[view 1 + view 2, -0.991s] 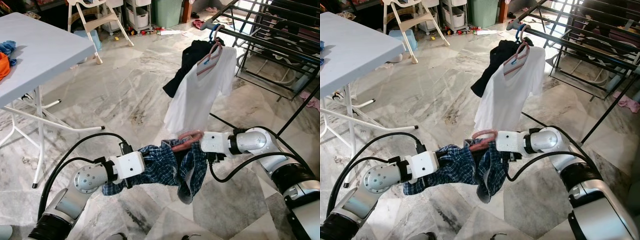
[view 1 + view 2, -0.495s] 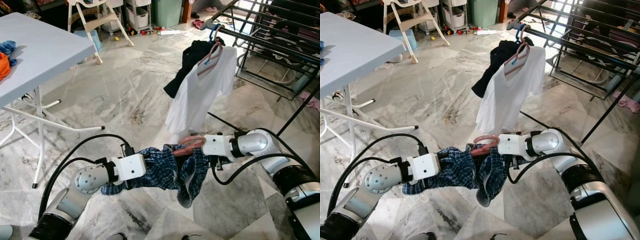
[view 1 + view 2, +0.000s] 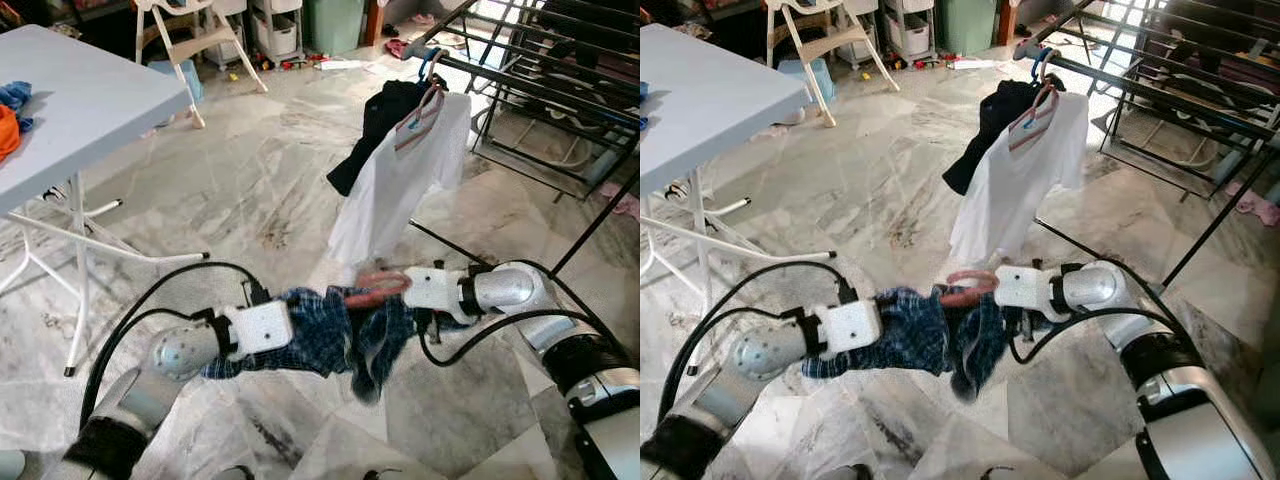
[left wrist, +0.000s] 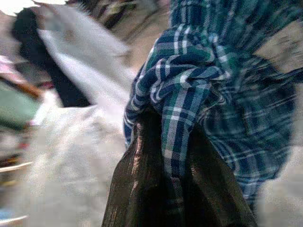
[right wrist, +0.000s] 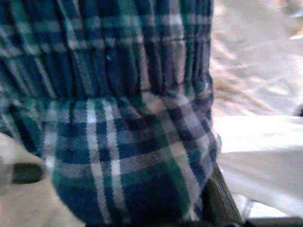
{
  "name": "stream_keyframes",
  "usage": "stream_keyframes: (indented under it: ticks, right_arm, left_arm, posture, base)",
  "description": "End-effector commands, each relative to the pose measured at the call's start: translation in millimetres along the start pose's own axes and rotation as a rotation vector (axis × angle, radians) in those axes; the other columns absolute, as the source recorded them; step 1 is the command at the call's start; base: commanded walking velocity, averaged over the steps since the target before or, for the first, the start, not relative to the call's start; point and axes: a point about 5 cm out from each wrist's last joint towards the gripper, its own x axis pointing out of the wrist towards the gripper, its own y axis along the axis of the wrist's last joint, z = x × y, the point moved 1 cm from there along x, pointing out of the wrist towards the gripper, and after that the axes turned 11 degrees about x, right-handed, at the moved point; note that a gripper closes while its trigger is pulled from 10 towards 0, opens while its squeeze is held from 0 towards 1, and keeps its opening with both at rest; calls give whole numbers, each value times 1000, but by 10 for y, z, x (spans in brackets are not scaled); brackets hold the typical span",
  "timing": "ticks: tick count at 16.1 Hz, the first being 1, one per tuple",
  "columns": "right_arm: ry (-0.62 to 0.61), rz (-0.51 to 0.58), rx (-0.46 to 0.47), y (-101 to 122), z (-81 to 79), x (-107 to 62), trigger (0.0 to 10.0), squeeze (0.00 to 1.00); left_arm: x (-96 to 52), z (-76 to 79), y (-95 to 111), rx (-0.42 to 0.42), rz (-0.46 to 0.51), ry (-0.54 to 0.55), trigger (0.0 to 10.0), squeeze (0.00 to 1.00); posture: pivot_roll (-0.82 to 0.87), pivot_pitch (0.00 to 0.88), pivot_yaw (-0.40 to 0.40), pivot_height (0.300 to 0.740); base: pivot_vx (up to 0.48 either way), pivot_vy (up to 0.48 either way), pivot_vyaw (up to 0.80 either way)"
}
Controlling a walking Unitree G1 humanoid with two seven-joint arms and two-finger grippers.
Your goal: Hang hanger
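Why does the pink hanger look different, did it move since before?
Yes, a little. The pink hanger has dropped slightly, away from the white shirt's hem, carried between both claws with the plaid cloth.

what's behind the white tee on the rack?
Behind the white t-shirt, a black garment hangs from the same drying rack rail, on a blue hanger. Its sleeve and left edge show; the rest is covered by the t-shirt.

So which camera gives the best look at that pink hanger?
The right eye view: the pink hanger curves clear above the plaid garment. The left eye view shows it blurrier; both wrist views show plaid cloth up close.
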Motion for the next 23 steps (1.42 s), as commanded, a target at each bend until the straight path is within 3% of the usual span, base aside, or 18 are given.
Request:
stream_keyframes:
  ticks: [1,2,5,7,8,10,13,14,19,21,22,23]
  right_arm:
    - [-97,87,-43,165,103,28,0,0]
    - [-119,94,-47,180,125,25,0,0]
    - [-372,187,-100,404,389,-37,0,0]
    - [-452,205,-121,463,468,-62,0,0]
    - [-486,208,-133,485,504,-72,0,0]
    - [-505,207,-135,492,524,-76,0,0]
    - [-457,206,-149,462,443,-4,0,0]
    - [-372,205,-121,416,348,46,0,0]
    - [-100,154,2,206,89,119,0,0]
    - [-72,153,13,200,76,110,0,0]
    - [-68,154,16,201,74,110,0,0]
    - [-62,157,20,207,72,112,0,0]
  left_arm:
    - [-15,-292,-71,47,-58,162,0,0]
    - [-18,-316,-75,54,-60,173,314,0]
    - [-37,-600,-156,133,-119,302,980,0]
    - [-31,-689,-168,189,-137,340,1961,0]
    - [-25,-740,-176,207,-148,365,2980,0]
    - [-21,-777,-178,217,-155,384,3137,0]
    - [-6,-799,-176,289,-153,401,4039,0]
    - [-2,-795,-167,310,-145,397,3922,0]
    - [22,-736,-168,315,-128,381,3882,0]
    - [29,-711,-167,307,-120,372,4235,0]
    - [29,-708,-167,301,-118,371,4667,0]
    - [29,-703,-171,292,-115,368,7608,180]
  posture:
    - [-55,116,9,740]
    - [-55,116,9,740]
    - [-58,117,10,740]
    - [-59,120,10,740]
    - [-59,121,10,740]
    - [-60,122,11,740]
    - [-60,124,11,740]
    - [-61,125,11,740]
    - [-62,126,11,740]
    - [-60,127,12,740]
    - [-60,127,12,740]
    - [-58,126,12,740]
  base:
    - [0,0,0]
    - [0,0,0]
    - [0,0,0]
    - [0,0,0]
    - [0,0,0]
    - [0,0,0]
    - [0,0,0]
    - [0,0,0]
    - [0,0,0]
    - [0,0,0]
    - [0,0,0]
    - [0,0,0]
